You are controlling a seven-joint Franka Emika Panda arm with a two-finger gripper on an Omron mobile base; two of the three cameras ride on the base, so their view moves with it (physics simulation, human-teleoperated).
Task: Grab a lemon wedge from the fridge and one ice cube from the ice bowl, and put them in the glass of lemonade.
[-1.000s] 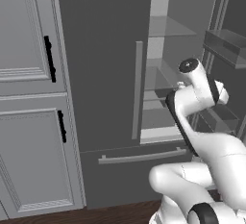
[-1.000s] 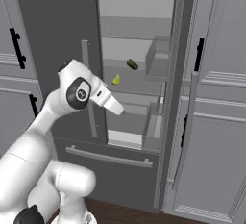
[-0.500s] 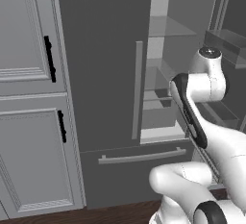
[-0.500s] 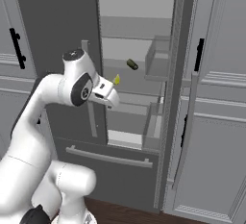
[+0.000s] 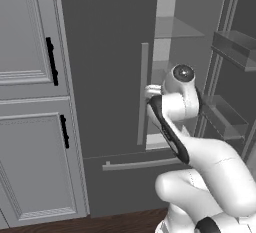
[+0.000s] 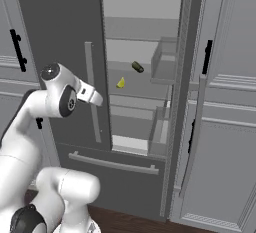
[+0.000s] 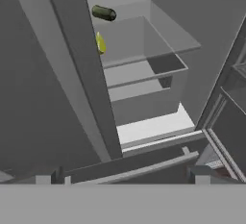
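The lemon wedge point(image 6: 121, 82) sits near the left edge of a glass shelf point(image 7: 144, 40) inside the open fridge point(image 6: 60, 37), just before a dark green item point(image 6: 137, 67). It looks light, slick and soft, best pinched gently across its flat sides. The gripper point(image 6: 92, 95) hangs outside the door; I cannot tell whether its fingers are apart.

Hand point(image 7: 127, 172): in the hand view only the two fingertips point(image 7: 57, 175) show at the lower edge; whether they stand apart or closed cannot be told. In the left base view the arm's own body covers it.

Lemon wedge point(image 7: 100, 43): beyond the hand, its near side hidden behind the fridge point(image 7: 72, 64) door edge.

Dark green item point(image 7: 104, 13), further beyond: too small to identify.
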